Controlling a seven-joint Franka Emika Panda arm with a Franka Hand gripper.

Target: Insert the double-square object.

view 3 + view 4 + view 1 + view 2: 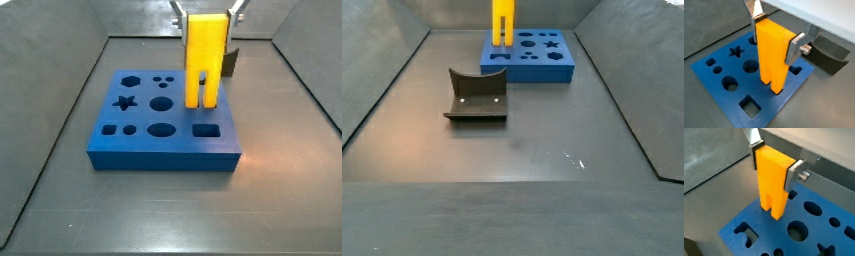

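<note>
My gripper (777,32) is shut on the solid upper block of the double-square object (772,55), a tall bright yellow piece held upright with its two prongs pointing down. It shows in both wrist views (773,180) and both side views (205,58) (502,22). The prong tips hang close over the top of the blue board (771,106), near the board's edge on the fixture's side. I cannot tell whether the tips touch the board. The opening under them is hidden by the piece. The gripper (205,10) is at the upper edge of a side view.
The blue board (160,150) (529,72) (767,230) has several cut-outs: star, round, oval and square holes. The dark fixture (476,98) stands on the grey floor beside the board and shows behind the piece (827,56). Sloped grey walls ring the floor.
</note>
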